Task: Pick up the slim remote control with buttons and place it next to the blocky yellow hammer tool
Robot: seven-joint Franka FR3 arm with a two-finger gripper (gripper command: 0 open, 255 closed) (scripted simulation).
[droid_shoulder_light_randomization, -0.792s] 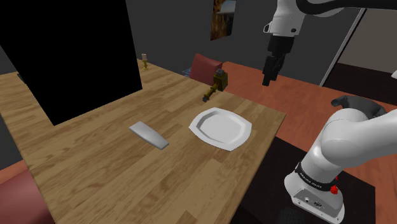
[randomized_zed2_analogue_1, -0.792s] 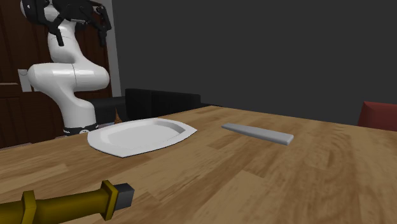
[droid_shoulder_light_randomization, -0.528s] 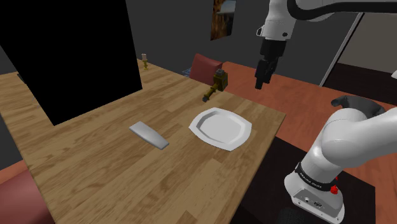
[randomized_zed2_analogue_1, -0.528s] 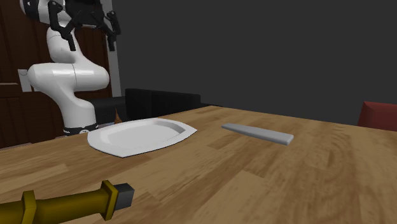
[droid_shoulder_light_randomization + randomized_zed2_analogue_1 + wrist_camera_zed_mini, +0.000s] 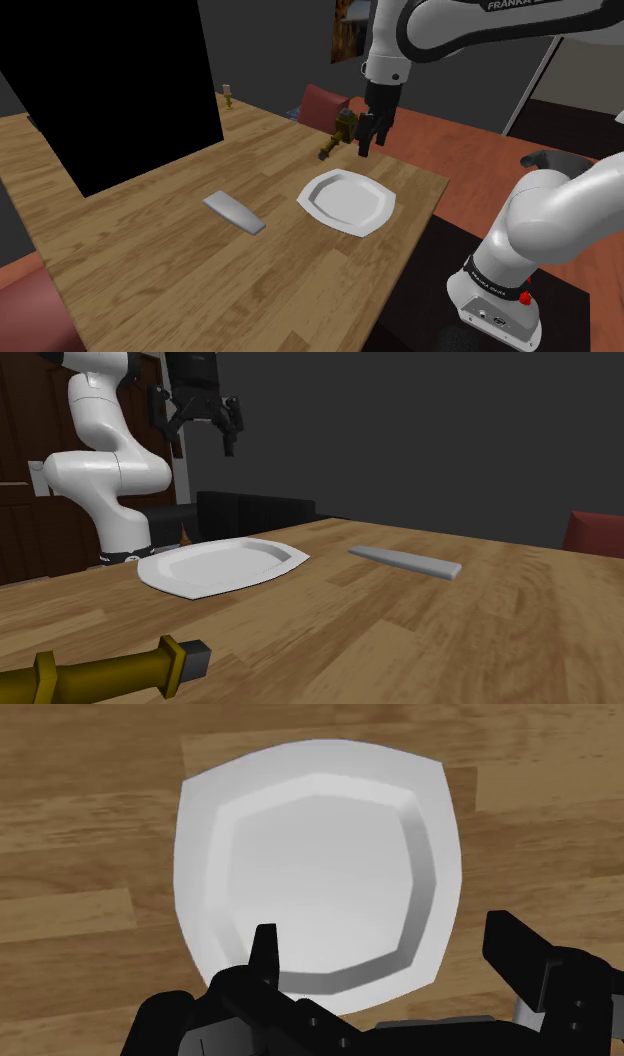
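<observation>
The slim grey remote [image 5: 235, 212] [image 5: 405, 561] lies flat on the wooden table [image 5: 150, 235], towards the shoulder view's left of a white plate [image 5: 347, 200] [image 5: 220, 565] [image 5: 315, 869]. The yellow hammer [image 5: 328, 149] rests near the table's far edge, beyond the plate; its handle [image 5: 100, 674] runs along the second exterior view's lower left. My black gripper [image 5: 368, 135] [image 5: 197, 434] [image 5: 392, 954] hangs open and empty well above the plate, close to the hammer in the shoulder view. It is far from the remote.
A large black area [image 5: 110, 80] stands over the table's far left in the shoulder view. A red chair [image 5: 322, 103] sits behind the hammer, and a small figurine [image 5: 228, 95] at the table's far edge. The arm's stand [image 5: 495, 300] is at lower right.
The arm has swung to the shoulder view's left and come lower, from beyond the table's edge to above the plate. The gripper stays open. The remote, plate and hammer have not moved.
</observation>
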